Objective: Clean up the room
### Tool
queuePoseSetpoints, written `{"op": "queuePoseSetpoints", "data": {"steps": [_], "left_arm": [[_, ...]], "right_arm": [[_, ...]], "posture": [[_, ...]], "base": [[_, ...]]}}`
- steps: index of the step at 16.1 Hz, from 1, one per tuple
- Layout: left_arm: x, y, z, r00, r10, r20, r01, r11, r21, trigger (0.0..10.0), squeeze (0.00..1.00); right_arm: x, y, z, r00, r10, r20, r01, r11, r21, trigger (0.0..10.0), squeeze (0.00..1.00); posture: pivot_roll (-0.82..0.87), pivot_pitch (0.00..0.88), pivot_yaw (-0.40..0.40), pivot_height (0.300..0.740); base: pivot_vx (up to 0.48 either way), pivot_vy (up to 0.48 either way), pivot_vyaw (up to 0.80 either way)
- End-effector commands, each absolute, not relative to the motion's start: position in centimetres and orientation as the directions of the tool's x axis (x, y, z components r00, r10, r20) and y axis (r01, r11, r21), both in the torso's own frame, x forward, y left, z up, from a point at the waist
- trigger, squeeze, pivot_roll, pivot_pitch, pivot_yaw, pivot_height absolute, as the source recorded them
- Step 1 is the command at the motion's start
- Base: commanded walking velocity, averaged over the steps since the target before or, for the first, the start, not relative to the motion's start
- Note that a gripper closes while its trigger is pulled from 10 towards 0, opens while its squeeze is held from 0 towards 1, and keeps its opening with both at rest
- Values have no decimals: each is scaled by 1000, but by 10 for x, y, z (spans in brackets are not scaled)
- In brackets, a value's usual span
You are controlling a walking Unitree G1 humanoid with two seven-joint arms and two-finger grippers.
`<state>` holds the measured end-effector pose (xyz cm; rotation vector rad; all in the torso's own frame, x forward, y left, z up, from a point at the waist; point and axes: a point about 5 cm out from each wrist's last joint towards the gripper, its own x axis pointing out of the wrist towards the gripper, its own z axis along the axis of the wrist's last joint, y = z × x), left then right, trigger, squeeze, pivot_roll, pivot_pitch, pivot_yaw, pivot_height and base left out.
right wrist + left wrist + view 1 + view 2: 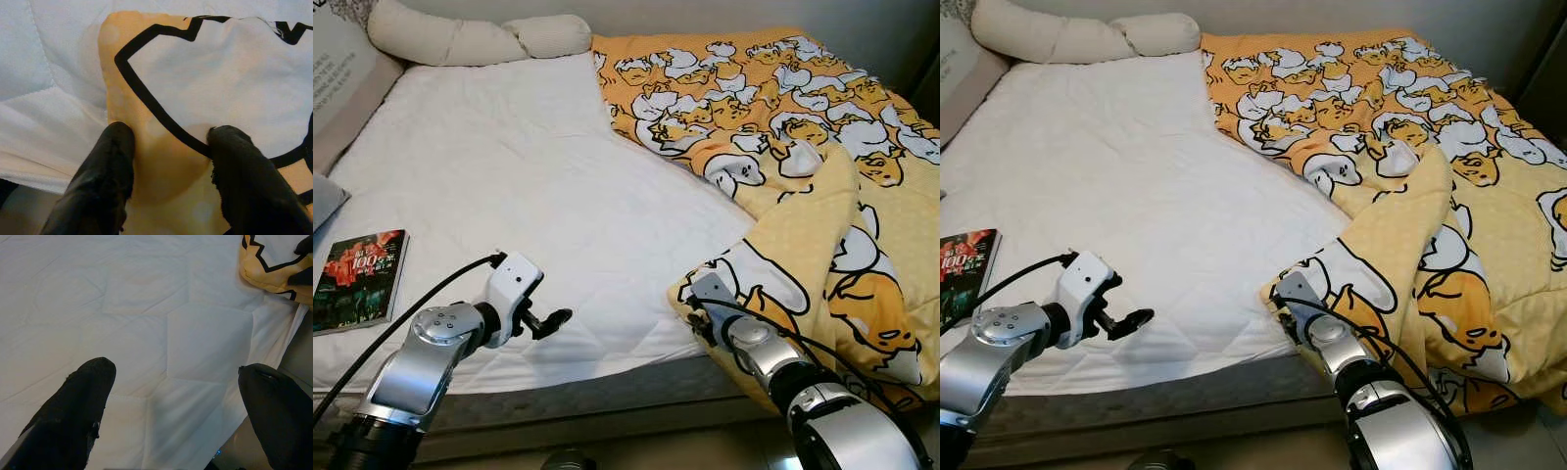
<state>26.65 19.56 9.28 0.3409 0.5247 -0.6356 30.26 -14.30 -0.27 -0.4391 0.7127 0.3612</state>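
Note:
A yellow blanket (pixel 773 108) printed with cartoon figures covers the right half of the bed, and its near corner (pixel 161 88) is folded back onto the white mattress cover (pixel 509 166). My right gripper (pixel 171 132) is open at that corner, both fingertips pressed on the fabric, which lies smooth between them. My left gripper (pixel 553 318) hovers open over the bare white cover near the bed's front edge, holding nothing. A dark-covered book (pixel 360 279) lies on the bed at the far left.
A long cream bolster (pixel 460 39) lies across the head of the bed, with a larger pillow (pixel 337 78) in the left corner. The bed's front edge (pixel 607 392) runs just below both grippers, with floor beyond it.

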Motion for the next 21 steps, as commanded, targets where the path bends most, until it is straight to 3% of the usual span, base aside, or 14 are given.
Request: {"op": "queuePoseSetpoints", "data": {"steps": [1,7,8,10,21], "left_arm": [[266,195,93,674,-475,-566,647,749,142,10000,0],[266,195,93,674,-475,-566,647,749,142,10000,0],[260,197,98,675,-477,-563,650,746,146,10000,0],[251,202,106,687,-475,-551,648,743,167,10000,0],[255,196,109,692,-484,-536,652,737,177,10000,0]], "right_arm": [[308,-142,2,716,166,-678,-460,843,-280,0,0],[308,-142,2,716,166,-678,-460,843,-280,0,0],[303,-149,-4,713,136,-688,-465,826,-318,0,0],[297,-157,-9,710,119,-694,-440,845,-305,0,0],[315,-143,14,805,247,-539,-418,881,-221,0,0]], "posture": [[113,0,25,740],[113,0,25,740],[197,0,18,740],[201,0,31,740],[167,0,49,740]], "base": [[0,0,0],[0,0,0],[0,0,0],[0,0,0],[0,0,0]]}}
